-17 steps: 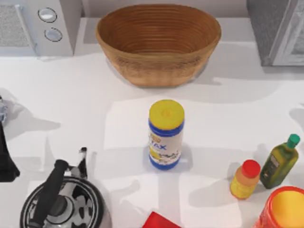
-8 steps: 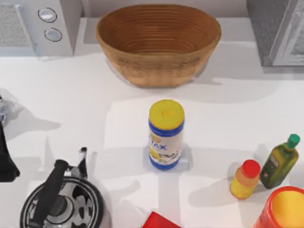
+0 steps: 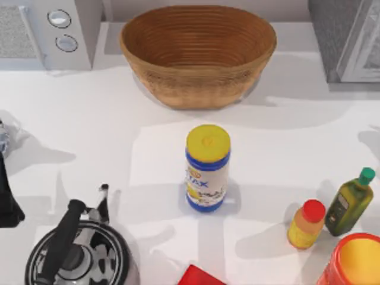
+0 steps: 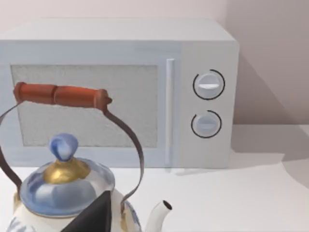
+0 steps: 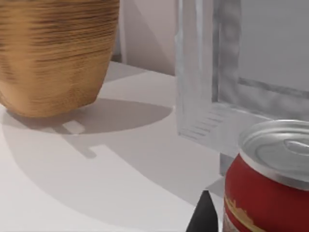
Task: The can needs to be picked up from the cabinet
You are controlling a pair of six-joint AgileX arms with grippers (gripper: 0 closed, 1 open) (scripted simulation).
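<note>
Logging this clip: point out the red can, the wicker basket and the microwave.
red can [image 5: 263, 188], right wrist view, on its red side wall.
wicker basket [image 3: 199, 83], top view, on its outer front wall.
microwave [image 4: 84, 104], left wrist view, on the door window.

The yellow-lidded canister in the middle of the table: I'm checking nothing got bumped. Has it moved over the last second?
No. The yellow-lidded canister stands at the same spot below the wicker basket, upright as before.

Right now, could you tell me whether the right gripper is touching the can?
Cannot tell. The right wrist view shows a dark fingertip just beside the red can, but the frame's edge cuts off any contact or gap.
</note>
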